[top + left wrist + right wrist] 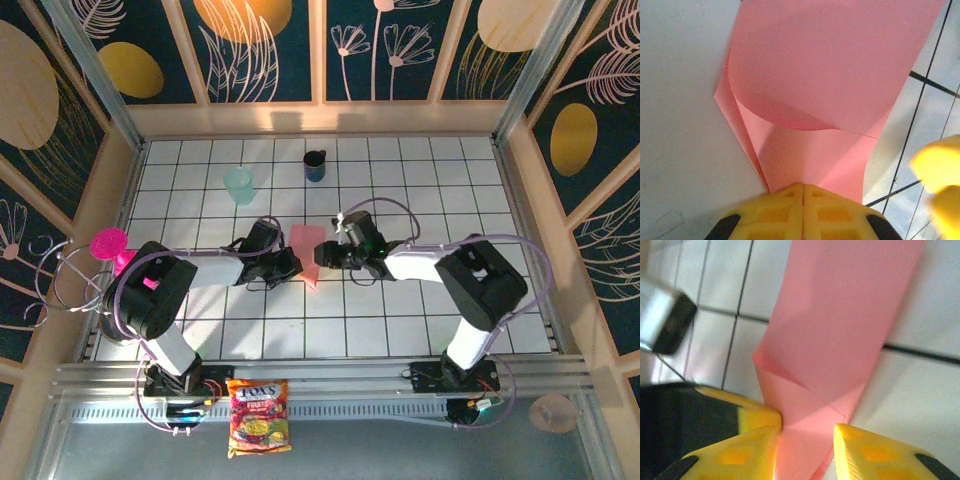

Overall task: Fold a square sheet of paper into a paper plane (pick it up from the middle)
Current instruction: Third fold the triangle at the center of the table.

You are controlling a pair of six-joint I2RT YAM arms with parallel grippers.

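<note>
Left pincer [803, 186]: closed tight, fingertips together on the near pointed end of the sheet of paper [825, 85].
Right pincer [805, 429]: partly parted, the paper's other end lying between its fingers.
Sheet of paper: partly folded, mid-desk [400, 310], between both pincers, one flap curling upward.

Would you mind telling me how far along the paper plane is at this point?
Done: the salmon-pink sheet already carries folds, with a curled flap and diagonal creases. In hand: the left tool is clamped on its tapered end, and the right tool is open with paper between its fingers. Left: narrowing it into a pointed dart.
</note>
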